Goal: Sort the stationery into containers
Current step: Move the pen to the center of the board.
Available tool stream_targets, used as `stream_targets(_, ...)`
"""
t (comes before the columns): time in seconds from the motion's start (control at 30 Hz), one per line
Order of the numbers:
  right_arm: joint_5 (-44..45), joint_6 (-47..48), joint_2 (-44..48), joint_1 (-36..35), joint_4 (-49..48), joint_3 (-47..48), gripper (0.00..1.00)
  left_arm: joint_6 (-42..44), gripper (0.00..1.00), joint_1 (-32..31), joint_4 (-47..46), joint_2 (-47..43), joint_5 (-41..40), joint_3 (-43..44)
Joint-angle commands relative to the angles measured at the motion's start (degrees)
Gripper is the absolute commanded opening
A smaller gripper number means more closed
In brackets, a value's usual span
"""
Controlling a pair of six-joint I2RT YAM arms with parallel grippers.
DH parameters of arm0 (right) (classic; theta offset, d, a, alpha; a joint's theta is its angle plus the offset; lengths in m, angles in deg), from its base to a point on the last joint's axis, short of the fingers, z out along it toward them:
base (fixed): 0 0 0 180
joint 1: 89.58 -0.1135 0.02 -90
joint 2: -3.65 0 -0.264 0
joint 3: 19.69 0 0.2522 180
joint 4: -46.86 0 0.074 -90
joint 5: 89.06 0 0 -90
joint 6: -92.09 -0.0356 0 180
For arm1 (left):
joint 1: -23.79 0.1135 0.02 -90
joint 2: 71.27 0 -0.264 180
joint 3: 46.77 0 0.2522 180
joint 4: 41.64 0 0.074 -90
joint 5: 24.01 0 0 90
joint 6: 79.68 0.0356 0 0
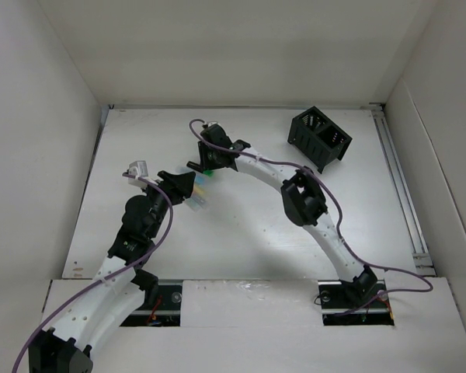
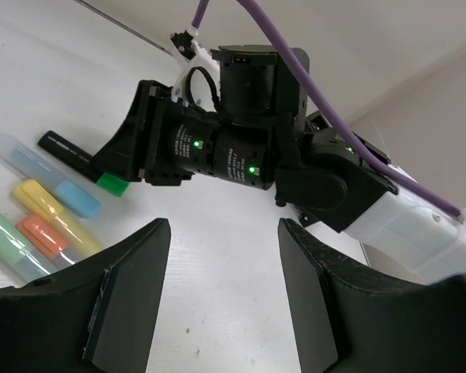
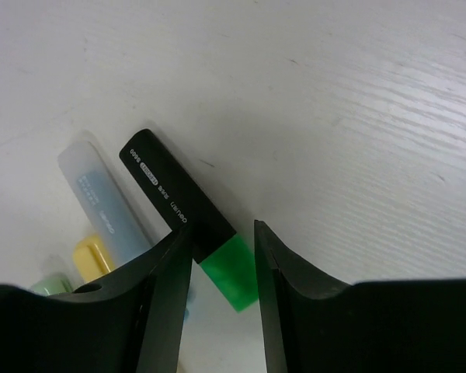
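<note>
1. At the table's 10 o'clock, the right gripper (image 3: 221, 233) has its open jaws at a black marker (image 3: 167, 194), beside loose markers (image 2: 43, 217).
2. The left gripper (image 2: 224, 225) hangs open and empty at its 8 o'clock.
3. Light, stiff, slick: probably best held mid-barrel.

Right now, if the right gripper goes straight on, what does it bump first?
Probably the black highlighter with the green end, lying on the table right between the tips of the right gripper. It may already touch it; depth is hard to judge.
</note>
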Motion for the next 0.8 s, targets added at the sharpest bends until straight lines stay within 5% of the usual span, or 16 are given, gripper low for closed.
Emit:
stream_targets(0.0, 6.7, 0.4, 4.2, -0.3, 1.0, -5.3, 0.42, 0.1, 0.54, -0.2, -1.6, 0.0, 0.1, 1.1)
stream_targets(0.27, 7.3, -3.3, 15.6, 3.1, -5.0, -22.6, 0.38, 0.1, 0.54, -0.2, -2.9, 0.5, 1.1, 1.1)
stream_targets(0.5, 6.7, -6.1, 21.4, 3.7, -6.3, -27.0, 0.37, 0.1, 0.54, -0.2, -2.9, 1.1, 1.7, 1.1)
stream_targets(0.77, 1.7, 0.8, 18.9, 3.7, -1.2, -17.4, 0.68, 0.1, 0.54, -0.2, -3.4, 1.1, 1.7, 1.1)
